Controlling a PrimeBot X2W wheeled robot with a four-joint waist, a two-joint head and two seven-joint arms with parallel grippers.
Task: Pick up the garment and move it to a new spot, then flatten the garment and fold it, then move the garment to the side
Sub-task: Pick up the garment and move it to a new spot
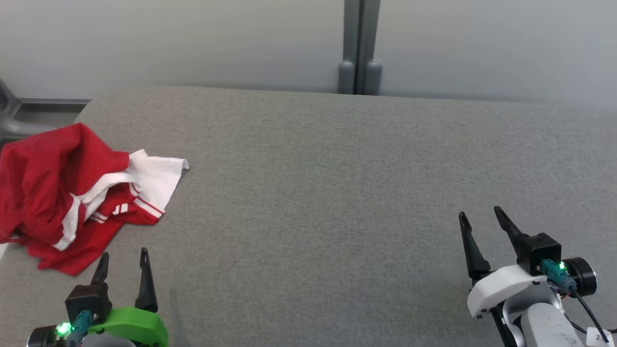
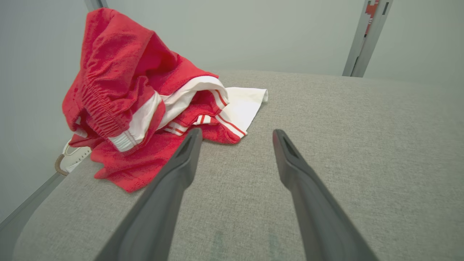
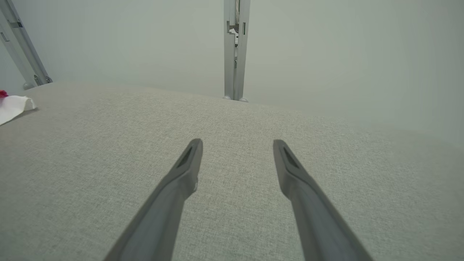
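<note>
Crumpled red-and-white shorts [image 1: 53, 193] heaped at the left edge of the grey surface [image 1: 313, 193].
The heap lies just ahead of the left fingers [image 1: 144, 279], which are spread wide and grasp nothing. The right fingers [image 1: 470, 246], well apart from the shorts above bare surface, are likewise released and empty.

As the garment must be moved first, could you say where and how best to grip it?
Probably the bunched elastic waistband of the garment, approached from the near side by the open left gripper: it stands up in thick folds, whereas the white flap lies flat.
</note>
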